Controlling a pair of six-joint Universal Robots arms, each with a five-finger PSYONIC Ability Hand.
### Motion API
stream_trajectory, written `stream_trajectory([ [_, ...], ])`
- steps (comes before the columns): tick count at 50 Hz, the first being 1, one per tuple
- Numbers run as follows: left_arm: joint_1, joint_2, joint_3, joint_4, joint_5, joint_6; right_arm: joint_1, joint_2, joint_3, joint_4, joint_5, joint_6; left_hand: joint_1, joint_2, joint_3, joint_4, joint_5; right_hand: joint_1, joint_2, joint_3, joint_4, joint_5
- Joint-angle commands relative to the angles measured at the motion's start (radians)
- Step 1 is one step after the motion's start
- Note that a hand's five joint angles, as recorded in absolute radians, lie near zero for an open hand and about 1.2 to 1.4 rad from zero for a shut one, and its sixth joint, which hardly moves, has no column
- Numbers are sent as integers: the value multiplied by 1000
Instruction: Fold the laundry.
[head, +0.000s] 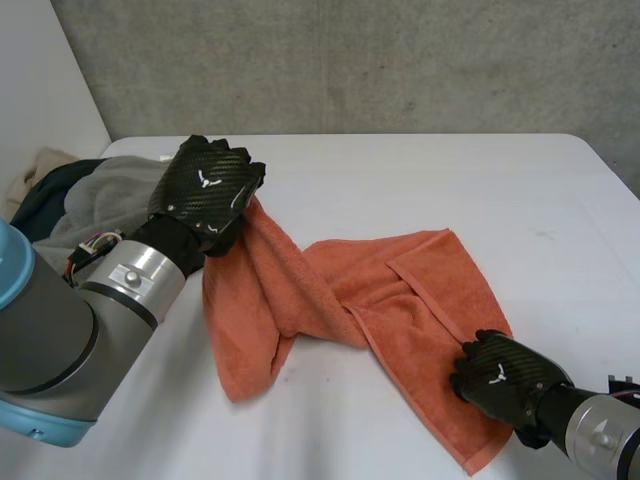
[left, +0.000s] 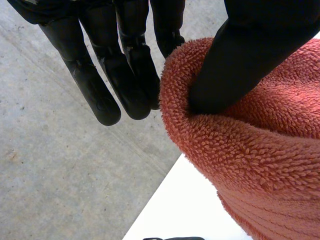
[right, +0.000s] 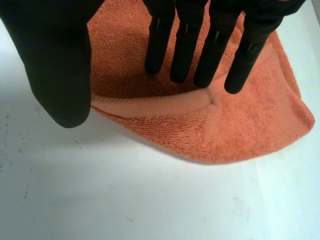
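Towel (head: 400, 290), orange, lies twisted on the white table (head: 420, 170). Left hand (head: 205, 185) pinches its raised end between thumb and straight fingers. Right hand (head: 500, 375) is spread, fingertips resting on its opposite corner.

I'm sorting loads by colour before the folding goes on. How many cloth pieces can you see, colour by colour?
Orange towel: 1
Grey cloth: 1
Dark blue cloth: 1
Beige cloth: 1
Total: 4, as far as the heap beside the left arm lets me tell; it may hide more.
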Motion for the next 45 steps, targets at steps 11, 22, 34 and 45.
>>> stream_trajectory([
  [11,0,-1,-3,0,0,-3,-66,40,-12,-68,-80,-33,242,198,202,194,240,327,329,336,336,345],
  [22,-8,28,-5,-11,-8,-3,-114,-33,-177,-179,-131,352,242,198,202,194,240,821,823,829,829,838],
  [34,1,181,-72,-61,9,-11,-272,-28,-502,-51,22,907,242,198,202,194,240,821,823,829,829,838],
  [45,49,-38,-28,-52,9,23,-191,238,-697,137,265,669,242,198,202,194,240,821,823,829,829,838],
])
